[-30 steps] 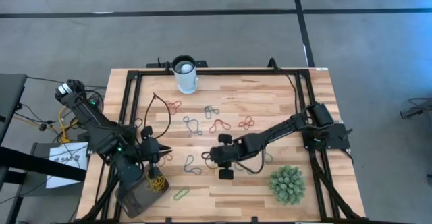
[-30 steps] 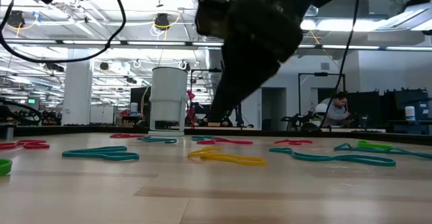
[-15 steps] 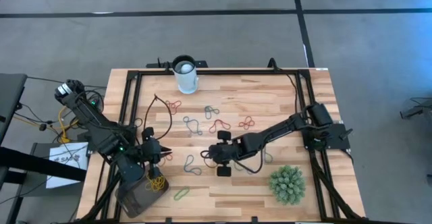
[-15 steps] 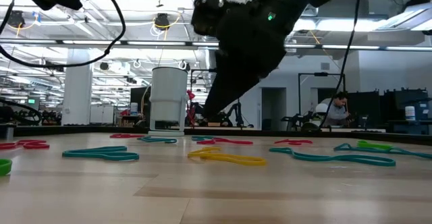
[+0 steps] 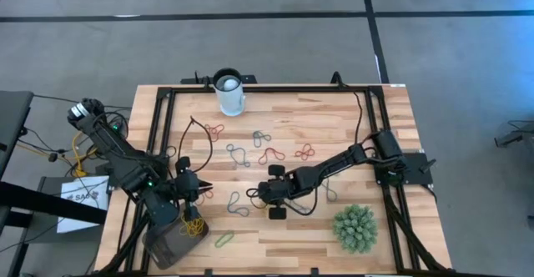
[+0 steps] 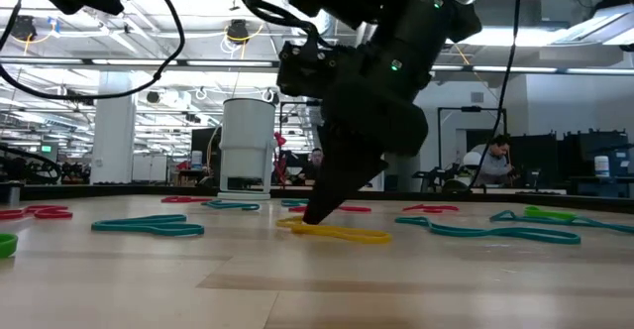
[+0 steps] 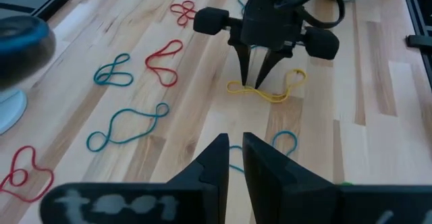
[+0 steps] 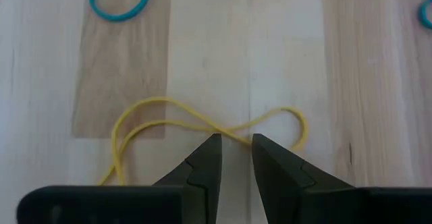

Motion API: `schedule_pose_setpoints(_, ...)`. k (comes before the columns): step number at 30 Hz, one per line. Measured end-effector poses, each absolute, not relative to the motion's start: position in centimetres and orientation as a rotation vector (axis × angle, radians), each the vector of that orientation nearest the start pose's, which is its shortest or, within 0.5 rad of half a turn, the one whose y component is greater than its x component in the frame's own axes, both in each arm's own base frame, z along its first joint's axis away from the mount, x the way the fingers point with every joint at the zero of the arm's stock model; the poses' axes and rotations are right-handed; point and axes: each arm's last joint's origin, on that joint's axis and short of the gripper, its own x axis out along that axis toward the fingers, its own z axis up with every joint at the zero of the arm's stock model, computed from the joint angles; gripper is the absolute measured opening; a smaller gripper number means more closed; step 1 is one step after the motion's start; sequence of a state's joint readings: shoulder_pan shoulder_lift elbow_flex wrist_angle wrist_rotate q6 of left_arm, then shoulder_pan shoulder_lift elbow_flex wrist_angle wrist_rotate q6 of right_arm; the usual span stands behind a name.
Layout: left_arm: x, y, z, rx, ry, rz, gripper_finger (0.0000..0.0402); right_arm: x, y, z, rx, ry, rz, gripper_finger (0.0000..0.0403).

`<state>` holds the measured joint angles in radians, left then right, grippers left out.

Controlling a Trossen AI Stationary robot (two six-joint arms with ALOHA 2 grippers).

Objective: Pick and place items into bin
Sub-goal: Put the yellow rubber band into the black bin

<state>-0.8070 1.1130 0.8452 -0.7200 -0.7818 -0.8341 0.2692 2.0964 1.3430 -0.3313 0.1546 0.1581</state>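
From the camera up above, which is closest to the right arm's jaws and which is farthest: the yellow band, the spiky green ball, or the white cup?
1. The yellow band, right under the right gripper near the table's middle.
2. The spiky green ball, off in the near right corner.
3. The white cup, at the far edge of the table.

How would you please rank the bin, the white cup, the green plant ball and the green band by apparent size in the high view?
1. Bin, though an arm covers part of it.
2. Green plant ball, not far behind the bin.
3. White cup.
4. Green band, clearly the smallest.
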Motion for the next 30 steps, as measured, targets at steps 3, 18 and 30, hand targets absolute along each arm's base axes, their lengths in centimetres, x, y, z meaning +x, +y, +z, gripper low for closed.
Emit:
schedule_pose_setpoints(3, 15.6, -13.3, 26.0, -0.097, 0.628, 0.253, 0.0035, 40.5, 10.3, 12.3, -0.077, 1.061, 0.015, 0.0079)
schedule_pose_setpoints(18, 15.6, -13.3, 26.0, -0.100, 0.626, 0.253, 0.0035, 40.9, 10.4, 11.8, -0.093, 1.051, 0.135, 0.0006)
schedule_pose_setpoints(30, 16.3, -12.9, 26.1, -0.139, 0.606, 0.281, 0.0035, 42.1, 10.6, 18.4, -0.073, 0.820, 0.129, 0.0001)
